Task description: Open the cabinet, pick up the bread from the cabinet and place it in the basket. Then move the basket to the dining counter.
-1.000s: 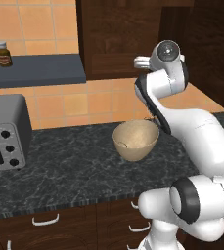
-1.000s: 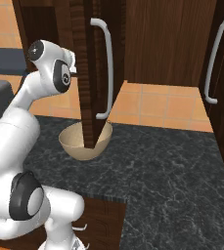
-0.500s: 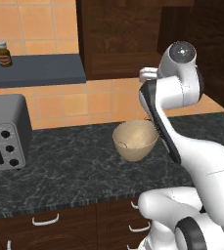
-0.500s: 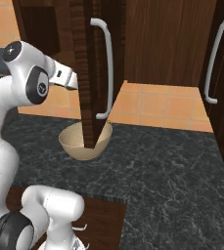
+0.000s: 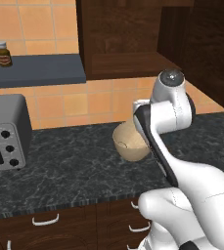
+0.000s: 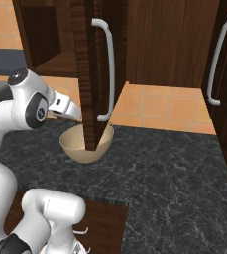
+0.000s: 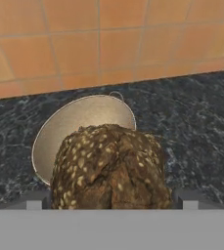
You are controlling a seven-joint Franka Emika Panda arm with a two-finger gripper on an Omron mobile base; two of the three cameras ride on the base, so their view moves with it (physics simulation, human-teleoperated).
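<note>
One arm has swung lower since a second ago in my left base view, wrist over the basket (image 5: 131,143); right base: cabinet (image 6: 87,69) door open; hand view: gripper (image 7: 112,197) pinching bread (image 7: 111,166) above basket (image 7: 69,128), release next

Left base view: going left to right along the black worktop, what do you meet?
Toaster oven → basket → the robot's white arm, which overlaps the basket's right side.

Bread (image 7: 111,168) in my jaws: dark brown, pale-speckled. Basket (image 7: 79,129): tan. Table (image 7: 191,122): black, grey-veined. Tiles (image 7: 99,39): orange.
</note>
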